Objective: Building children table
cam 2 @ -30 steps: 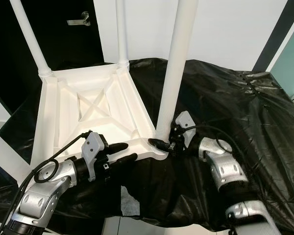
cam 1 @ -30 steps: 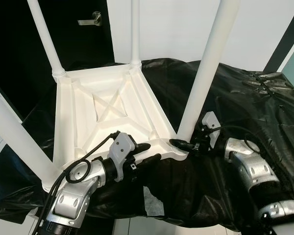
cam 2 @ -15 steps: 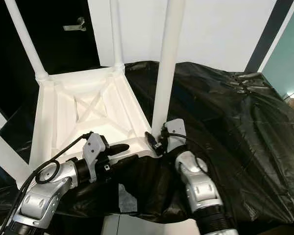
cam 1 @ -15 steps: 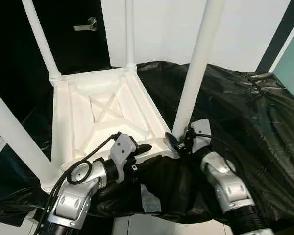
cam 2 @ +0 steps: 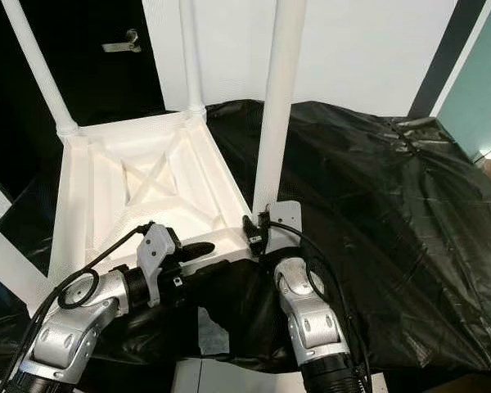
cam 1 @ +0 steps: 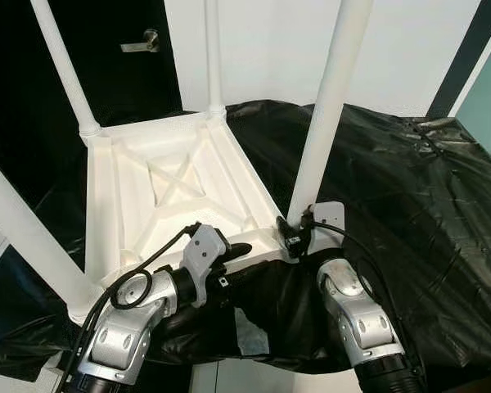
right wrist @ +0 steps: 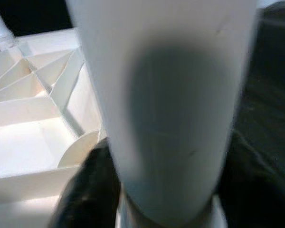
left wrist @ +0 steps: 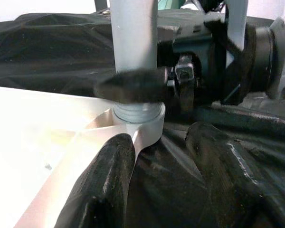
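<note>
A white children's table (cam 1: pixel 98 213) lies upside down on black sheeting, its legs pointing up. My right gripper (cam 1: pixel 295 236) is shut on the base of the near right leg (cam 1: pixel 327 106), just above its corner socket (left wrist: pixel 137 118). In the right wrist view that leg (right wrist: pixel 171 109) stands between the fingers (right wrist: pixel 88 190). One of the right gripper's fingers (left wrist: pixel 130 86) crosses the leg, blurred. My left gripper (cam 1: pixel 244 260) is open at the table's near rim beside that corner. One finger rests on the rim and the other lies over the sheet.
Black plastic sheeting (cam 1: pixel 409 196) covers the work surface and drapes over its front edge. The other legs (cam 1: pixel 61 65) (cam 1: pixel 24 237) rise at the left and a third (cam 1: pixel 213 49) at the back. A dark door with a handle (cam 1: pixel 139 45) is behind. A white scrap (cam 1: pixel 250 332) lies near the front.
My right arm has swung from the right side of the leg round to its near side, with the gripper staying at the leg's base. The left gripper has held its place.
</note>
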`<state>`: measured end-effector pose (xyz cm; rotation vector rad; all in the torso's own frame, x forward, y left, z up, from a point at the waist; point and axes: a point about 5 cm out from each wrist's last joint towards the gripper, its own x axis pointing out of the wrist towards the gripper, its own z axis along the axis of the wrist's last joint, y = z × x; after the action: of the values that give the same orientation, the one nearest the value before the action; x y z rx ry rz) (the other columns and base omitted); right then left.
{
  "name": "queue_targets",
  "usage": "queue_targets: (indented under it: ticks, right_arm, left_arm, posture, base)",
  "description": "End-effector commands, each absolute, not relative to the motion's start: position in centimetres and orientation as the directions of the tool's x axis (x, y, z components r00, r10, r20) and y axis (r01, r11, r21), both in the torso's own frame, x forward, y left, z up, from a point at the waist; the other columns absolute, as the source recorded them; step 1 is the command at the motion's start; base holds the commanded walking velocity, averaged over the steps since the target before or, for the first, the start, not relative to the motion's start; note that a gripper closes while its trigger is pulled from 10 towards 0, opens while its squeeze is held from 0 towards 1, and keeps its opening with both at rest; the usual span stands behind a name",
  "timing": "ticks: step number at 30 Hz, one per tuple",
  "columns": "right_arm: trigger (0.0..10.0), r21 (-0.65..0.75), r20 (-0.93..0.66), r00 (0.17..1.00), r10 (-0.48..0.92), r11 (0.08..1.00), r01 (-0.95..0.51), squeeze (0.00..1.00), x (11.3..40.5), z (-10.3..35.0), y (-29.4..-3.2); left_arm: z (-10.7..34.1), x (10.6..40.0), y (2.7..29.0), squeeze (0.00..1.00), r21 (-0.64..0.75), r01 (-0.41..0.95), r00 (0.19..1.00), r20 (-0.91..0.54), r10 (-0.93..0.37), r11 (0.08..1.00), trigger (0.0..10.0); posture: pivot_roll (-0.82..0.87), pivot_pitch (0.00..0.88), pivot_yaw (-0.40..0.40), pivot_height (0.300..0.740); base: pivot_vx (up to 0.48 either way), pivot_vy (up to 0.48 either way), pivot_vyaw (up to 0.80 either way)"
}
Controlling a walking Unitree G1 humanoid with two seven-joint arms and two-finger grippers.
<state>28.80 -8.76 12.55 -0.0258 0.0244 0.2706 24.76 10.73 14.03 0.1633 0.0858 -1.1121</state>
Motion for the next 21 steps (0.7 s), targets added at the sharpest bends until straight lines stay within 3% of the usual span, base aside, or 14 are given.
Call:
queue_targets:
  ticks: [1,10,16,17,21]
  right_arm:
    - [10.0,-0.008,-0.042,0.958,0.282,0.959,-0.283,1.00,28.6,12.2,-8.6]
    - [10.0,-0.043,0.001,0.930,0.369,0.929,-0.368,1.00,28.2,13.0,-10.3]
    - [10.0,-0.098,-0.021,0.847,0.531,0.842,-0.530,1.00,27.2,12.9,-12.7]
    - [10.0,-0.092,-0.034,0.819,0.573,0.814,-0.573,0.00,27.0,12.8,-13.3]
    - [10.0,-0.088,-0.043,0.793,0.607,0.789,-0.608,0.00,27.1,12.7,-14.0]
  left_arm:
    - [14.1,25.0,10.7,0.00,0.092,0.878,0.479,-0.152,-0.864,0.470,10.0]
    - [14.2,24.9,10.6,0.00,0.088,0.878,0.478,-0.153,-0.865,0.470,10.0]
    - [14.2,24.9,10.7,0.00,0.089,0.879,0.477,-0.153,-0.865,0.469,10.0]
    - [14.3,24.9,10.7,0.00,0.090,0.879,0.478,-0.153,-0.865,0.469,10.0]
    - [14.3,24.9,10.7,0.00,0.091,0.878,0.478,-0.153,-0.865,0.470,10.0]
  posture:
    - [-0.01,0.000,-0.014,0.740]
    - [-0.01,0.000,-0.016,0.740]
    - [-0.01,0.000,-0.017,0.740]
    - [-0.01,0.000,-0.020,0.740]
    - [-0.01,0.000,-0.022,0.740]
  base:
    - [0.000,0.000,0.00]
    - [0.000,0.000,0.00]
    - [0.000,0.000,0.00]
    - [0.000,0.000,0.00]
    - [0.000,0.000,0.00]
